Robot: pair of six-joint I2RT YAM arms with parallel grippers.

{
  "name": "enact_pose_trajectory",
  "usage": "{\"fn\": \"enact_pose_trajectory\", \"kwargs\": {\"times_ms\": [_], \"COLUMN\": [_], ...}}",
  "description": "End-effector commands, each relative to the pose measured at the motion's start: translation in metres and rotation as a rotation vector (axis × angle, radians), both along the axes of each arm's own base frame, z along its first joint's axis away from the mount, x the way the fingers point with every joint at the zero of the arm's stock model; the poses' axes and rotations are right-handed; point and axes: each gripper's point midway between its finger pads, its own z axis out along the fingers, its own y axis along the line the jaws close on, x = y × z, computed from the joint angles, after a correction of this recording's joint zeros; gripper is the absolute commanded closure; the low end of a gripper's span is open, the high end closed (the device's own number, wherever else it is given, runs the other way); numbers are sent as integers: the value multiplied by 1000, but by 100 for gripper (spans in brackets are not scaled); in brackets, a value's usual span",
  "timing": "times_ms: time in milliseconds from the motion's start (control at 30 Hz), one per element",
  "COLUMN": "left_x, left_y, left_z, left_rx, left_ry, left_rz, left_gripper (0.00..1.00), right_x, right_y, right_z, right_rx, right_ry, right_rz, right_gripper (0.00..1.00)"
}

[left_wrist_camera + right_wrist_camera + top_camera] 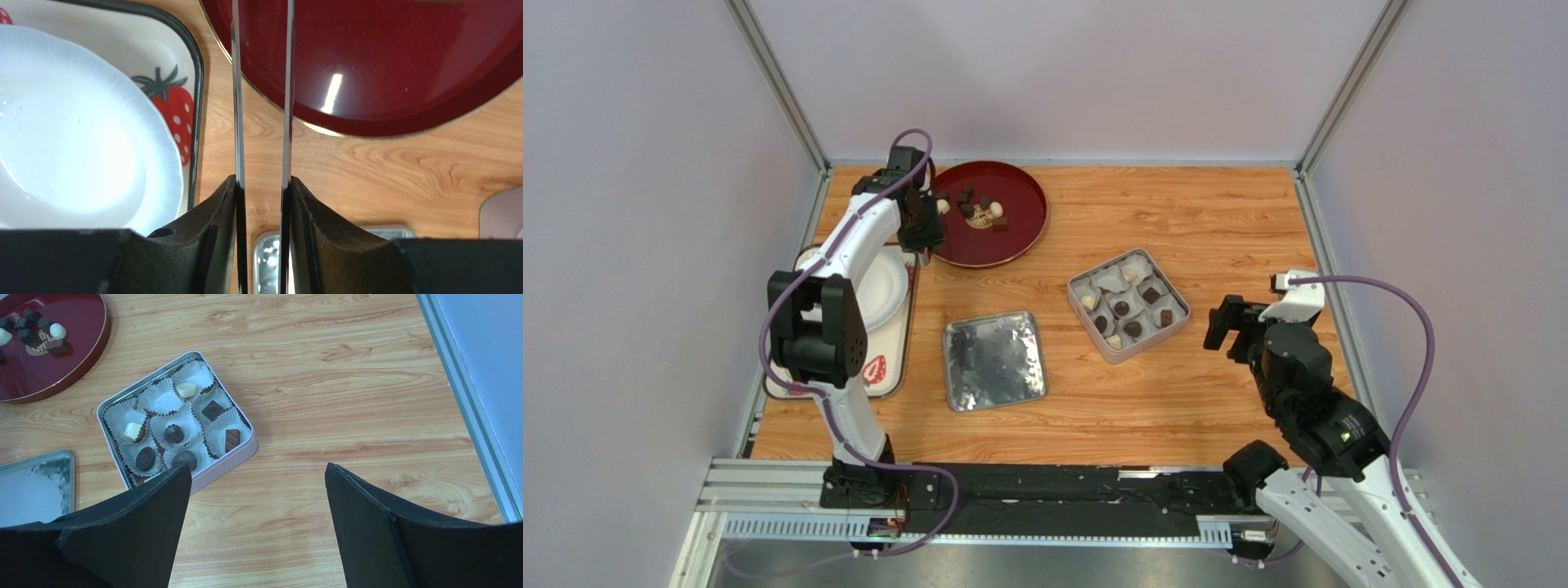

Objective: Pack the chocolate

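Overhead: the left pincer (925, 228) hangs at the left rim of a red plate (1020, 196); the loose chocolate (977, 214) (dark lumps, a few cream) lies just to its right, far nearer this arm than the other.

Left wrist: two thin blades stand narrowly apart; their tips run off the top edge, so I cannot tell if they grip anything.

Right wrist: the right pincer (258, 471) gapes wide and empty over the worktop (368, 386); ahead-left, the tin (242, 459) holds several pieces in paper cups (161, 399), at least one cup bare.
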Motion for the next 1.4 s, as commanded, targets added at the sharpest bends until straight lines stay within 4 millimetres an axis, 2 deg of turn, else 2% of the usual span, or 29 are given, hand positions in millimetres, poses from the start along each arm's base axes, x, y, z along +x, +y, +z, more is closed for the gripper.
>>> {"fn": "enact_pose_trajectory", "kwargs": {"times_ms": [0,33,167,300,433,533,933,1033,1133,1367], "left_x": [-24,-30,-48,-57,-61,-67,-109,-121,-128,-140], "left_y": [-14,-16,-30,-35,-53,-72,-170,-196,-213,-242], "left_z": [39,36,47,57,76,87,115,115,114,103], "left_rx": [-51,-50,-51,-48,-84,-101,-207,-227,-245,-264], "left_ry": [-69,-58,-79,-105,-149,-170,-191,-180,-166,-129], "left_rz": [-80,-93,-151,-183,-243,-294,-524,-595,-637,-684], "left_gripper": [67,67,67,67,67,66,66,66,66,66], "right_x": [3,3,3,2,2,2,1,1,1,1], "right_y": [2,2,3,2,2,2,0,0,0,-1], "right_z": [12,11,12,12,12,13,14,14,15,14], "right_rx": [18,18,20,22,24,24,24,25,25,26], "right_ry": [-45,-45,-45,-46,-48,-50,-54,-55,-57,-56], "right_rz": [9,9,10,9,9,6,0,2,-1,-3], "right_gripper": [16,16,16,16,16,17,17,17,17,17]}}
